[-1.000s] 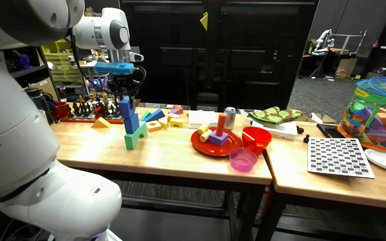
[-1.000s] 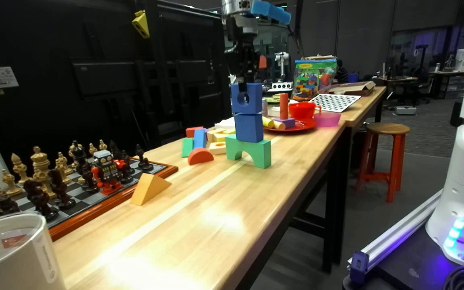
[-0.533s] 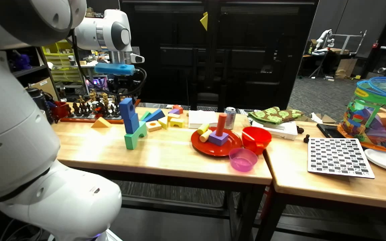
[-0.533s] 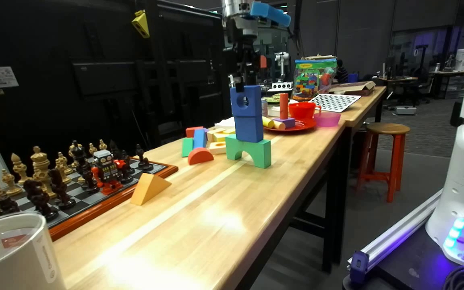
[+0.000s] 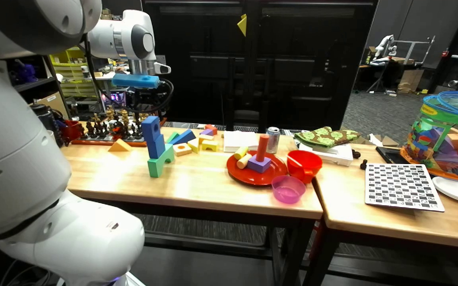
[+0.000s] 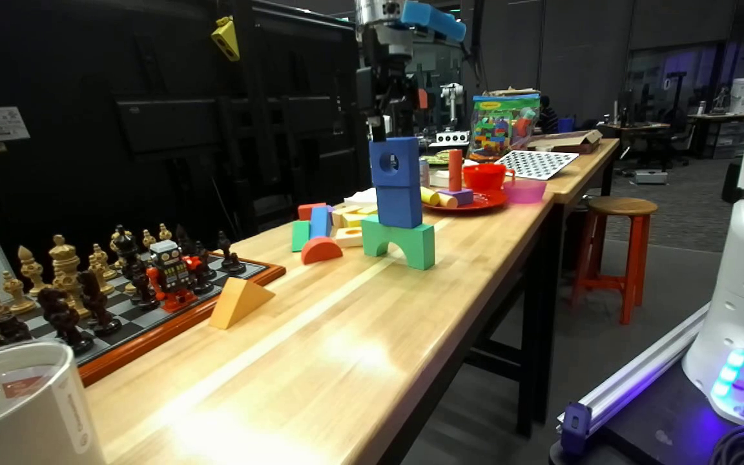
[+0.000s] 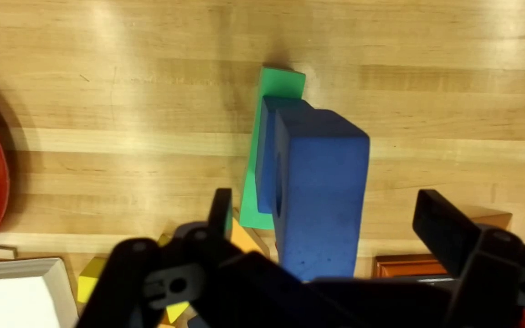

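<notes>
Your gripper is spread near the top block, which seems light and firm; best take its holed faces.

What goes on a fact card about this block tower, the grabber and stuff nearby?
Top: blue rectangular block with a round hole
Middle: plain blue rectangular block
Bottom: green arch-shaped block
Blocks' material: can't tell
Stands on: light wooden table
Near the top: black two-fingered gripper, open
Nearby: orange triangular block, red half-round block
Also there: red-and-grey toy robot on a brown-framed chessboard
</notes>
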You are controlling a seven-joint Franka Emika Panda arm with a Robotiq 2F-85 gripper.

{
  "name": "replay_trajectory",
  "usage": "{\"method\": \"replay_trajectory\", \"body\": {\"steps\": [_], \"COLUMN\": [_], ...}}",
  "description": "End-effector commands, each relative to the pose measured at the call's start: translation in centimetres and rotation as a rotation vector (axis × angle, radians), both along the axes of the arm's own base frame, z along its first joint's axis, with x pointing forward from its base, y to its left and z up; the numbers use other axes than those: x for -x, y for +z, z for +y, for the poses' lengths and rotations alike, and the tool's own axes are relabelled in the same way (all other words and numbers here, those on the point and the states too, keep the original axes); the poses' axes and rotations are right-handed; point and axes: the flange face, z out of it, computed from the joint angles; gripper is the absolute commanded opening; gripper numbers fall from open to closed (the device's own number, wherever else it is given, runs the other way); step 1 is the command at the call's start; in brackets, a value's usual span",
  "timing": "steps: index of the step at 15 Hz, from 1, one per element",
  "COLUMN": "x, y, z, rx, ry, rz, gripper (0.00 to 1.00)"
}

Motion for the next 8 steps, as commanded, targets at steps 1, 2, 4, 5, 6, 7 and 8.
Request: {"method": "replay_trajectory", "body": {"steps": [1,2,4,5,6,7,8], "x": [1.5,1.8,2.5,2.9,3.4,3.9,4.4], "y": [2.6,3.2,4.5,5.0,5.5,5.9,6.3], "z": [0.1,0.2,0.3,0.4,0.6,0.7,0.9], "rx": [-0.005,-0.006,-0.007,-0.003,0.016,0.035,0.055], "ry": [0.015,0.018,0.029,0.036,0.055,0.075,0.096], "rz": [-0.043,-0.056,-0.084,-0.095,-0.108,-0.116,-0.122], "gripper": [1.00,1.00,1.00,1.00,1.00,1.00,1.00]}}
